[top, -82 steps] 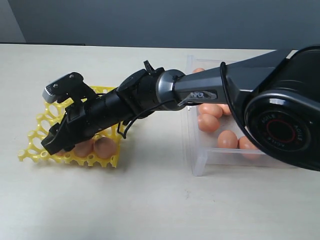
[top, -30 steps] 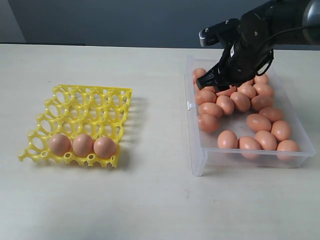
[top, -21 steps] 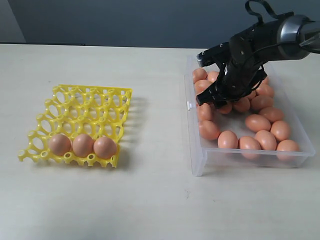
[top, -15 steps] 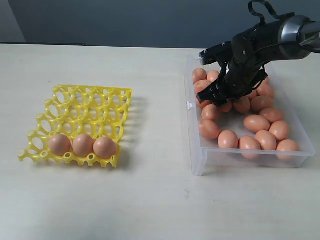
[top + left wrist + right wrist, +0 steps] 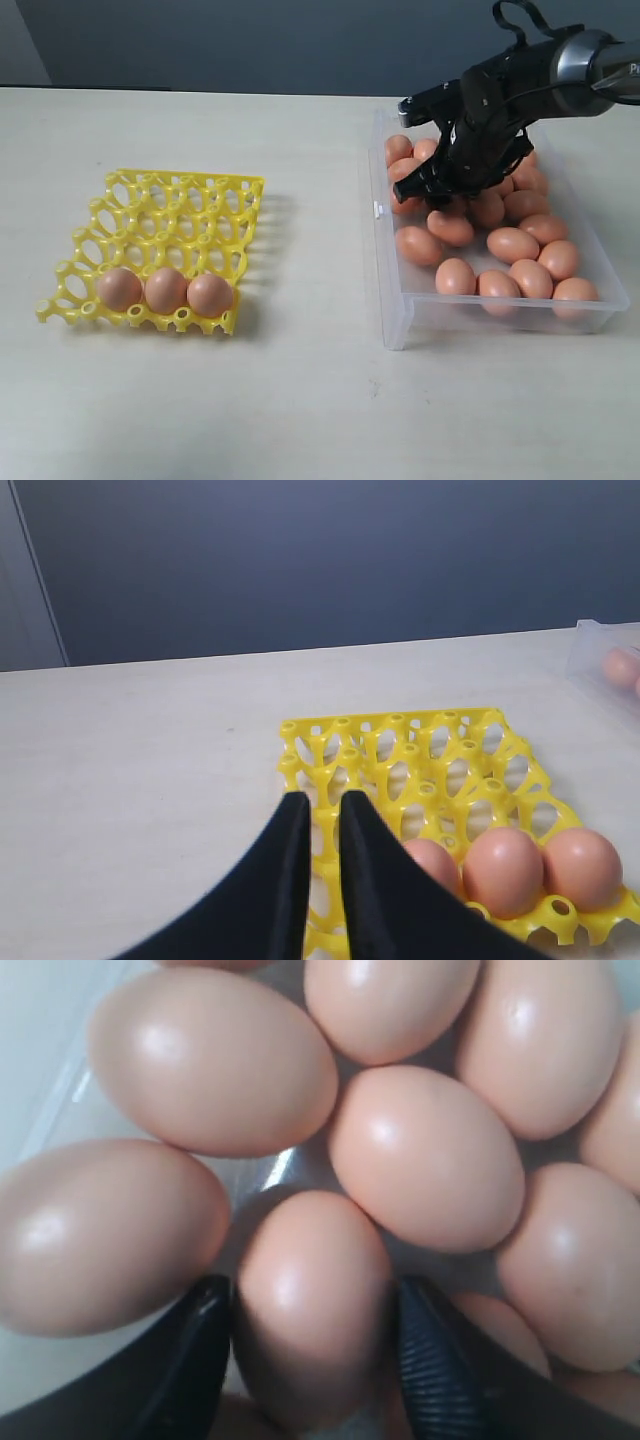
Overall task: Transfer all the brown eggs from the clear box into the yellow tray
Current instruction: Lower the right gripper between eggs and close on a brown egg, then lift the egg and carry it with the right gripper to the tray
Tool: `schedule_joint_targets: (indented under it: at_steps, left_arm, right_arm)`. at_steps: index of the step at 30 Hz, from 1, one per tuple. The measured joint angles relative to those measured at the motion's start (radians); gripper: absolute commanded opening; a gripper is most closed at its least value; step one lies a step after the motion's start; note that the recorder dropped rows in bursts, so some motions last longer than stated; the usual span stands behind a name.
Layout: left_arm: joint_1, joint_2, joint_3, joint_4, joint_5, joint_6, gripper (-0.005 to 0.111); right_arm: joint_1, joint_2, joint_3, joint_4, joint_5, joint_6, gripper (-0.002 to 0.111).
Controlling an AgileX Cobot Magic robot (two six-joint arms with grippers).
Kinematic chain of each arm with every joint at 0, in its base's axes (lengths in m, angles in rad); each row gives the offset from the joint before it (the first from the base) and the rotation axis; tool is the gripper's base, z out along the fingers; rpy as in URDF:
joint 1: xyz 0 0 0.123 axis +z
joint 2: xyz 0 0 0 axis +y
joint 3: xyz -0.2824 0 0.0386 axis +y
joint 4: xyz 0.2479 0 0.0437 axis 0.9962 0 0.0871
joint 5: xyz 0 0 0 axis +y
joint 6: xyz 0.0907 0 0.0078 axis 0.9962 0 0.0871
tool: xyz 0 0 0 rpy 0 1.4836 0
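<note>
Black right arm point(image 5: 560, 65) enters from the right and bends down, setting the right gripper point(image 5: 425, 195) among the brown eggs point(image 5: 515, 245) in the clear box point(image 5: 395, 320), fingers spread either side of one egg point(image 5: 310, 1300). Off to the side of the yellow tray point(image 5: 160, 200), the left gripper point(image 5: 322, 810) hovers, fingers nearly pressed together.

Table point(image 5: 300, 410) bears yellow tray point(image 5: 150, 183), clear box point(image 5: 500, 318).

Smooth, softly glossy orange-brown oval eggs point(image 5: 420, 1160) fill a clear plastic box point(image 5: 402, 318). The yellow plastic lattice tray point(image 5: 180, 205) looks shiny, the pale tabletop point(image 5: 300, 400) matt.
</note>
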Motion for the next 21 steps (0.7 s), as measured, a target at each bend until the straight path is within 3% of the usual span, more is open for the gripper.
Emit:
schedule_joint_targets:
  at_steps: [4, 6, 9, 15, 21]
  left_arm:
    - [0.000, 0.000, 0.000, 0.000, 0.000, 0.000, 0.012]
    - [0.000, 0.000, 0.000, 0.000, 0.000, 0.000, 0.012]
    - [0.000, 0.000, 0.000, 0.000, 0.000, 0.000, 0.012]
    - [0.000, 0.000, 0.000, 0.000, 0.000, 0.000, 0.012]
    - [0.000, 0.000, 0.000, 0.000, 0.000, 0.000, 0.012]
  right_arm:
    - [-0.001, 0.024, -0.021, 0.008, 0.035, 0.000, 0.053]
    - [-0.001, 0.024, -0.021, 0.010, 0.035, 0.000, 0.046]
    - [-0.001, 0.024, -0.021, 0.008, 0.031, 0.000, 0.001]
    - [-0.001, 0.010, -0.021, 0.004, 0.071, 0.000, 0.001]
    - [0.037, -0.167, -0.021, 0.064, 0.109, 0.000, 0.001]
